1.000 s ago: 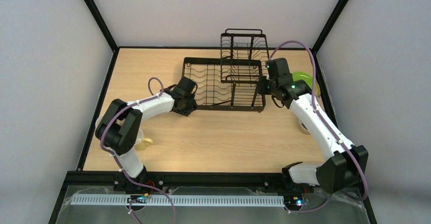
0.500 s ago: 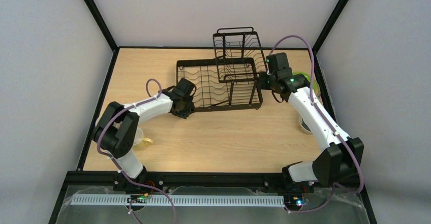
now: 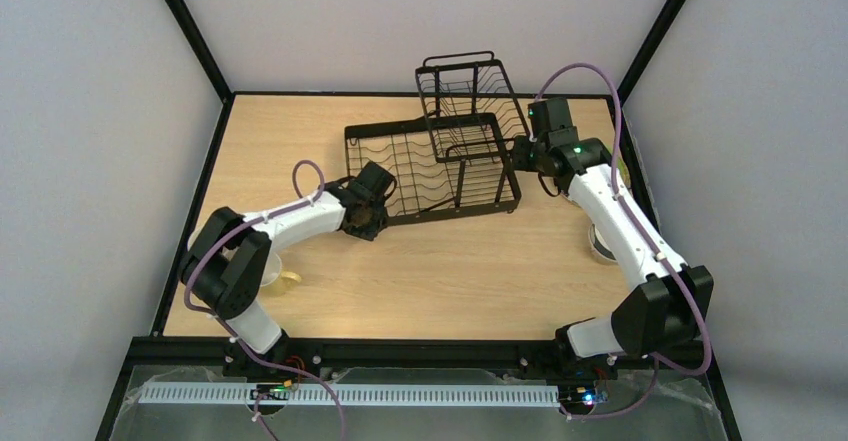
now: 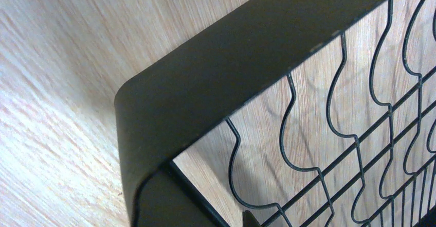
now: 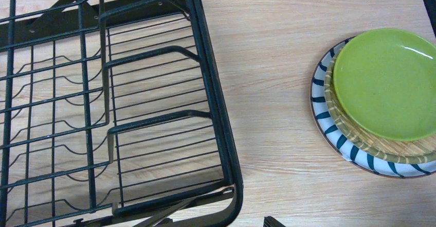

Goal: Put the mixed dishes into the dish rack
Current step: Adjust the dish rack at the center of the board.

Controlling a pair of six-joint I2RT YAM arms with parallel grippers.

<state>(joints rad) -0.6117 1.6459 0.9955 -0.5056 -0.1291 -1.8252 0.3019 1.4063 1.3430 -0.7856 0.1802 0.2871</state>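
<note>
On dish rack (image 4: 154, 114): left gripper (image 3: 374, 217), seemingly.

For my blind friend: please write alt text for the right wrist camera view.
A black wire dish rack, nothing in its visible part, fills the left. Right of it on the wooden table, a lime green plate tops a tan plate and a striped-rim plate.

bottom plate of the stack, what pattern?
The bottom plate is white with dark teal rim stripes; clearest in the right wrist view.
</note>
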